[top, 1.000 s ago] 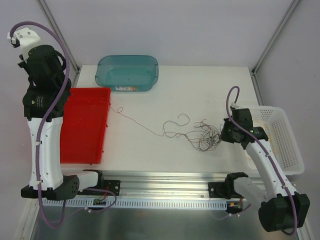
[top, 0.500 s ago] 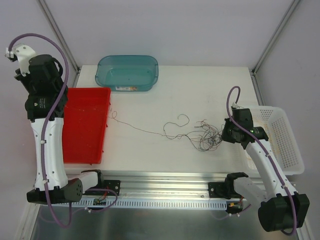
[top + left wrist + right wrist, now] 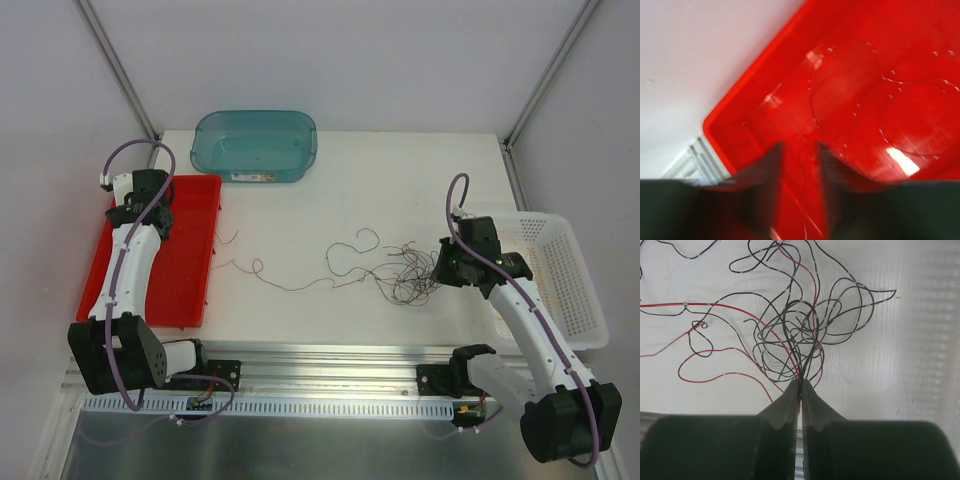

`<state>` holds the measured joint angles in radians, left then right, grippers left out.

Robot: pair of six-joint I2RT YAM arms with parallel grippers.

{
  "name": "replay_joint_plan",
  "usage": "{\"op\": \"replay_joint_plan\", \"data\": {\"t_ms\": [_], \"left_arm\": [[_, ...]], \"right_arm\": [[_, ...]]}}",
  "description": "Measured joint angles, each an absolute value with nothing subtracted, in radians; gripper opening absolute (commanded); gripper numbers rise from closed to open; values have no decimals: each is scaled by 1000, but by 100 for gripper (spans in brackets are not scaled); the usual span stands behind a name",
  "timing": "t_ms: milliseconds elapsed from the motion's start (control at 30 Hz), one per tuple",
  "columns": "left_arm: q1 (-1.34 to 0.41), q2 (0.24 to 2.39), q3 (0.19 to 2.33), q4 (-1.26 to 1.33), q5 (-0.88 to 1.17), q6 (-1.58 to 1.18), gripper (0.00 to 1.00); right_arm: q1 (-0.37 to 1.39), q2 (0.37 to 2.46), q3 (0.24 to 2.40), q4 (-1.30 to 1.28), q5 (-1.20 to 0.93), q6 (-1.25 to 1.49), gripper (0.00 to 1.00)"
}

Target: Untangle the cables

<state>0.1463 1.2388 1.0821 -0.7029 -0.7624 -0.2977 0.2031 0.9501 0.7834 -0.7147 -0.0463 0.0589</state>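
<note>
The cables point(image 3: 405, 272) form a loose tangle of thin red and black wires on the white table. One long strand point(image 3: 290, 285) trails left toward the red tray point(image 3: 185, 290). My right gripper point(image 3: 441, 262) sits at the tangle's right edge. In the right wrist view it point(image 3: 801, 381) is shut on several strands of the cables point(image 3: 800, 330). My left gripper point(image 3: 158, 215) hangs low over the red tray point(image 3: 900, 75). Its jaws point(image 3: 799, 146) stand apart, with a thin wire point(image 3: 803, 200) lying loose between them on the tray floor.
A teal tub point(image 3: 255, 145) stands at the back of the table, just beyond the red tray. A white basket point(image 3: 570, 280) sits at the right edge behind my right arm. An aluminium rail point(image 3: 330, 365) runs along the front.
My left arm dropped from high above the tray's corner to low over the tray, and its jaws opened. The long strand went from taut to slack and curled. The right gripper kept its hold.
</note>
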Motion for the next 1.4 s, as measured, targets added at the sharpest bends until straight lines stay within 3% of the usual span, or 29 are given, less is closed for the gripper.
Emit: {"op": "replay_joint_plan", "data": {"t_ms": [133, 333, 600, 800, 967, 1133, 1400], "left_arm": [[146, 1229, 1072, -712, -631, -350, 80], [119, 1042, 1043, -720, -370, -440, 93], [-218, 900, 995, -725, -130, -664, 95], [-628, 1070, 983, -723, -128, -905, 92], [-835, 1281, 1033, -715, -180, -1069, 84], [-945, 1515, 1165, -679, -207, -1177, 77], [-979, 1713, 1212, -638, -184, -1259, 70]], "right_arm": [[220, 950, 783, -714, -59, 58, 7], [236, 950, 783, -704, -68, 51, 7], [249, 950, 783, -685, -69, 50, 8], [259, 950, 783, -676, -72, 50, 8], [262, 948, 781, -673, -73, 50, 8], [266, 936, 774, -667, -77, 51, 8], [273, 919, 767, -663, -87, 51, 8]]}}
